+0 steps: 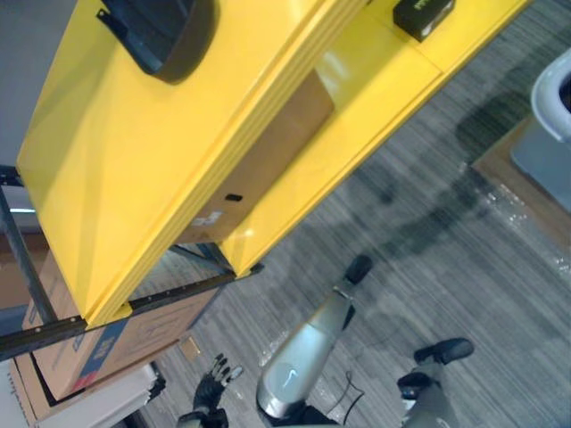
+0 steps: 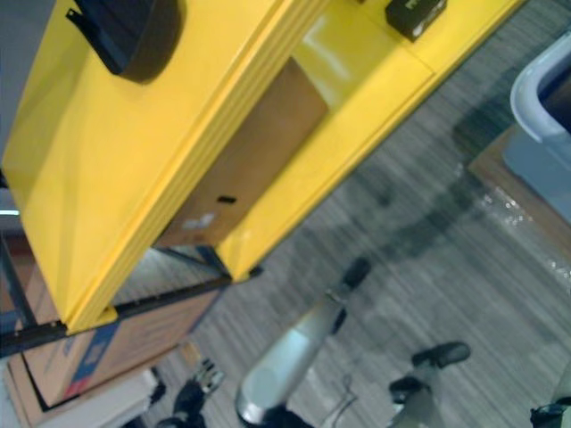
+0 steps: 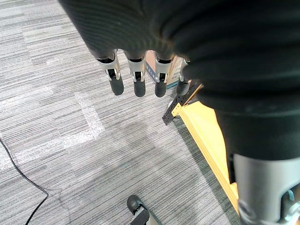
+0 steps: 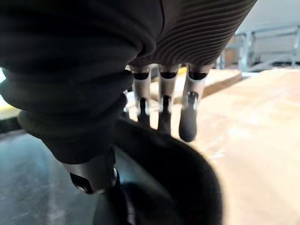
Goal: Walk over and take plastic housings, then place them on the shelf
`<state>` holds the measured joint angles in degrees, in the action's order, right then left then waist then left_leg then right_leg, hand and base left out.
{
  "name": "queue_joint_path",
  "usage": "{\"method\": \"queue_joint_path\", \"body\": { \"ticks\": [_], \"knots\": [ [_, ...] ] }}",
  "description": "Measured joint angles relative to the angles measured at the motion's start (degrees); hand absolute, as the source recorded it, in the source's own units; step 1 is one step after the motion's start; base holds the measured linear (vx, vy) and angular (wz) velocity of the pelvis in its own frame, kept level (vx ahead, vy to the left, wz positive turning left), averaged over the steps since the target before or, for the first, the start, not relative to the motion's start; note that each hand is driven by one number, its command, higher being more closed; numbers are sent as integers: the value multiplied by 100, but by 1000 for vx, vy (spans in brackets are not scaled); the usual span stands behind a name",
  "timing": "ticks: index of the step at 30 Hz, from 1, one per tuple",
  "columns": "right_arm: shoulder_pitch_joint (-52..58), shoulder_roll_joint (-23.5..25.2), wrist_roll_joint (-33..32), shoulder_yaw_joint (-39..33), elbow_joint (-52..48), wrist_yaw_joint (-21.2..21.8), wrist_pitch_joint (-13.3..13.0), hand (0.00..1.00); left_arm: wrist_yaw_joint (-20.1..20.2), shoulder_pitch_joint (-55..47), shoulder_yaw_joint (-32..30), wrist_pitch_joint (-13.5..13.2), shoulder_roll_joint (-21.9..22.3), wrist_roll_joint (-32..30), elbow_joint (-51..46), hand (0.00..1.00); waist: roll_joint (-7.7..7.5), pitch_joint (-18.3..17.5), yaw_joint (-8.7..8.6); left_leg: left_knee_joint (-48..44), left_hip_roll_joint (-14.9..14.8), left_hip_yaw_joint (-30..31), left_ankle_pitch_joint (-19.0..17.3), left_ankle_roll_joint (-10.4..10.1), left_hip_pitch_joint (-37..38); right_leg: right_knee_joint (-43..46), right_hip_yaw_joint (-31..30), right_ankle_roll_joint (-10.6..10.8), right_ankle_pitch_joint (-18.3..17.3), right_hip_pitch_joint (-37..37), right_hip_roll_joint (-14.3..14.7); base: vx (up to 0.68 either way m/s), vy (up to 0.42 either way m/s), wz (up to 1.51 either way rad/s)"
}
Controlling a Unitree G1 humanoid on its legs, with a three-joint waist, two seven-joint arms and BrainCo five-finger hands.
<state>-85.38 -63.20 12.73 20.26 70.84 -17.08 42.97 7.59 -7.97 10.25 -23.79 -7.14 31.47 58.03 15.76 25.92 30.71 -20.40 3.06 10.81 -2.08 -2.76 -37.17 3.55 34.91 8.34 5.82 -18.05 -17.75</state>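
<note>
Covering the room, grey striped carpet [image 1: 428, 232] is seen beneath a yellow shelf [image 1: 134, 178], under which cardboard boxes [image 1: 152, 330] are stacked. A grey bin [image 1: 555, 94] is set at the far right. One black plastic housing [image 1: 165, 31] is laid on the shelf top, and a smaller dark block [image 1: 424, 16] on a lower level. The left hand [image 1: 212, 385] is hung loosely spread above the carpet, with nothing held. The right hand [image 4: 166, 93] is shown with straight fingers over a dark rounded shape [image 4: 178, 187]; whether it is touched cannot be told.
</note>
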Motion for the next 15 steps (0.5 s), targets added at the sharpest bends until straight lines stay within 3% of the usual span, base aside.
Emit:
{"method": "queue_joint_path", "body": {
  "ticks": [8,13,15],
  "knots": [
    [23,-2,1052,-16,211,718,88,100,-78,-3,-63,-578,-187,-46,-166,0,-32,23,-26,-7,-10,-1,0,0,1,8,27,-1,0,23,9,-62,23,1],
    [315,-2,848,-348,277,336,-90,100,-490,-20,-83,-1022,-385,-122,-831,0,-219,156,-239,-42,-61,-6,0,0,54,21,84,9,15,118,65,-61,16,3],
    [503,-2,564,-639,399,-31,-350,100,-758,-34,-215,-1149,-406,-199,-1212,0,-337,239,-369,-51,-88,-28,-2,1,170,31,90,-6,5,232,77,-81,14,-3]
  ]
}}
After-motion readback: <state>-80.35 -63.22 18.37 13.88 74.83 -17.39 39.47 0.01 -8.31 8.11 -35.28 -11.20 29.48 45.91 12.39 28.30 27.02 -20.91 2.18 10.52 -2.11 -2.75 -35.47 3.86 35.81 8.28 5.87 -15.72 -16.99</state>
